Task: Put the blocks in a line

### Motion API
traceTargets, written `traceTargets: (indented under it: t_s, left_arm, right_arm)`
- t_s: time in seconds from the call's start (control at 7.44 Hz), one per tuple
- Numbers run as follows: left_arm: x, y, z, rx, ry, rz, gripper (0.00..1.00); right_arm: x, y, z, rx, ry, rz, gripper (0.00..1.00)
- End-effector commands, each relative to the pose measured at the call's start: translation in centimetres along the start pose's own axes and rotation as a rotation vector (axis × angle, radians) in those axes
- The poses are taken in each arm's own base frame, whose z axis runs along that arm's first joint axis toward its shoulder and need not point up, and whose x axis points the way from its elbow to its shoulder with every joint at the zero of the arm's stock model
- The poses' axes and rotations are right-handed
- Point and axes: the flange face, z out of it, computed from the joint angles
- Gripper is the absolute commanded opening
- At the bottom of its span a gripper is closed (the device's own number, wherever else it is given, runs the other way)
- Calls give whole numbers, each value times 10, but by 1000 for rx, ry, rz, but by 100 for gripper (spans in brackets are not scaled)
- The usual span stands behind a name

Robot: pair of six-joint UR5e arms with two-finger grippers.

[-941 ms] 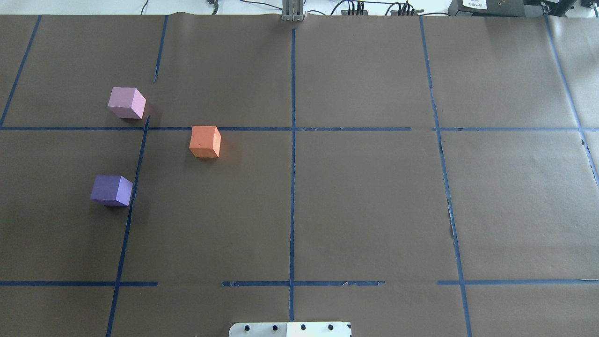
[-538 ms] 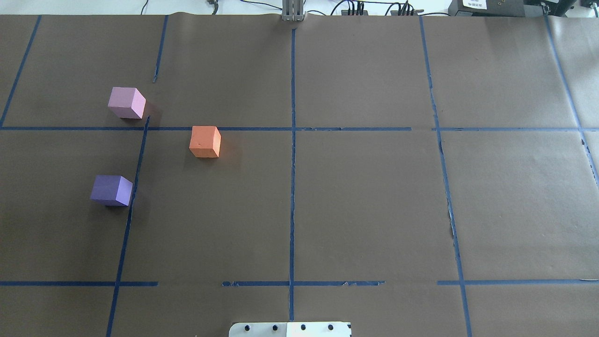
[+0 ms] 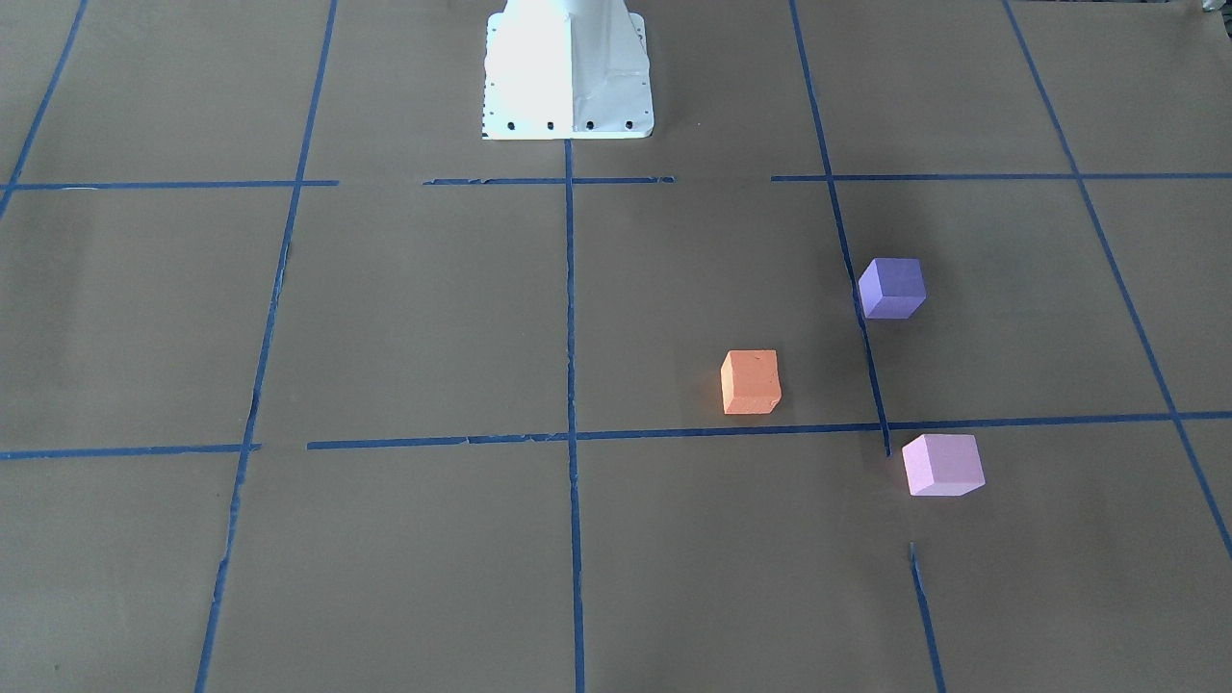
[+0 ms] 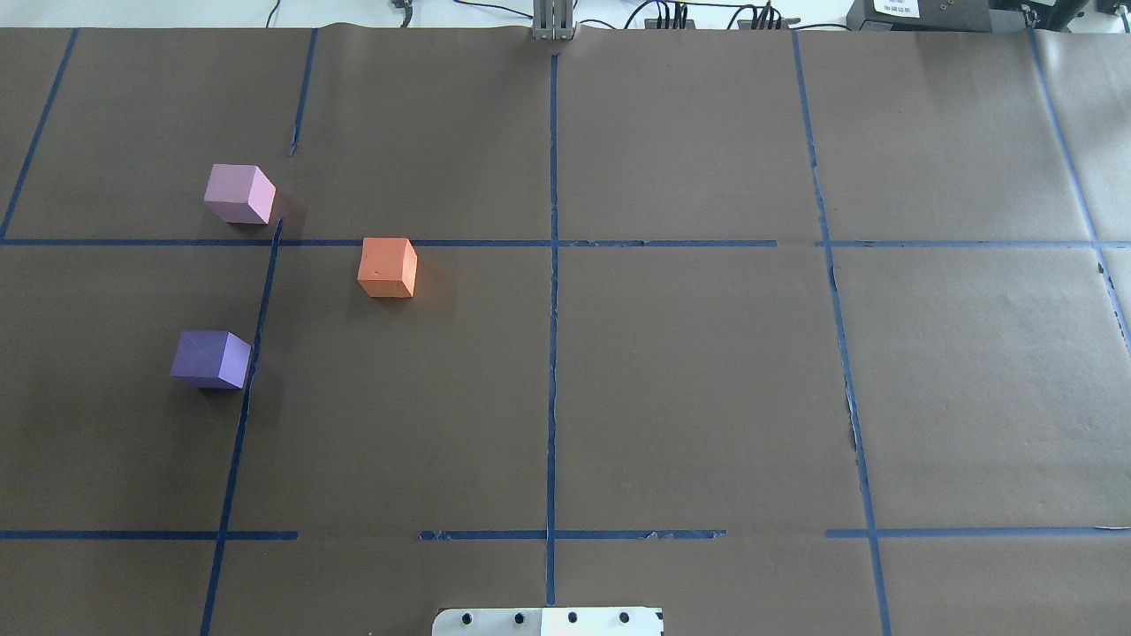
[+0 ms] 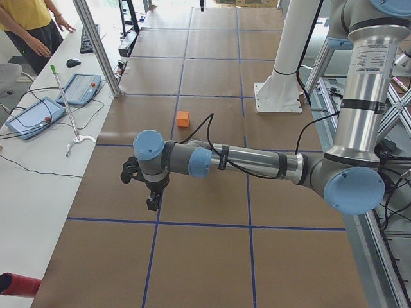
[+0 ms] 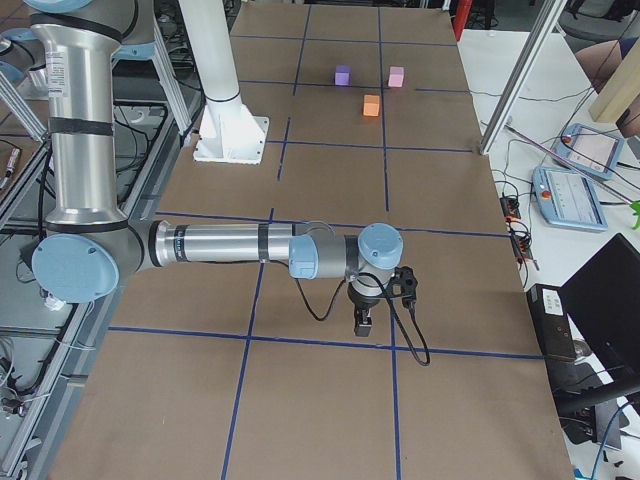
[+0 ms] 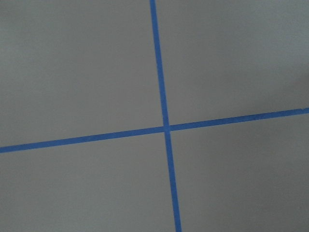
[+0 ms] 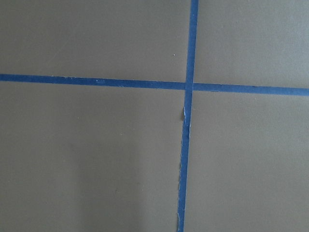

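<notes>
Nothing has moved: orange block (image 4: 387,268), purple block (image 4: 210,359) and pink block (image 4: 239,194) stand apart on the bench (image 4: 707,397). State of my left pincer (image 5: 151,203) and right pincer (image 6: 362,324): I cannot tell.

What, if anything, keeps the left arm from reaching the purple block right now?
Probably nothing, so likely yes: the purple block stands alone on the side of the left arm, apart from the orange block and pink block, with nothing over it.

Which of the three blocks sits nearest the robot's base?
The purple block: it lies closest to the white base plate, while the orange block and the pink block sit farther out, pink farthest.
</notes>
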Motion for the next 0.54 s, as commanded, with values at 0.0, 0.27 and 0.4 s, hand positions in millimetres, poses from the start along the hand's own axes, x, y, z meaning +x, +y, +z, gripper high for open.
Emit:
traceTargets:
  t_s: [0.0,0.27,0.4]
  left_arm:
    - [126,-59,8,18,48,15,100]
    - [239,-98,17,13,108,28,100]
    - [307,-104,35,-12,147,-2,100]
  right_arm:
    - [0,0,0,1,0,-1,100]
    - [0,0,0,1,0,-1,100]
    - [0,0,0,0,0,0,100]
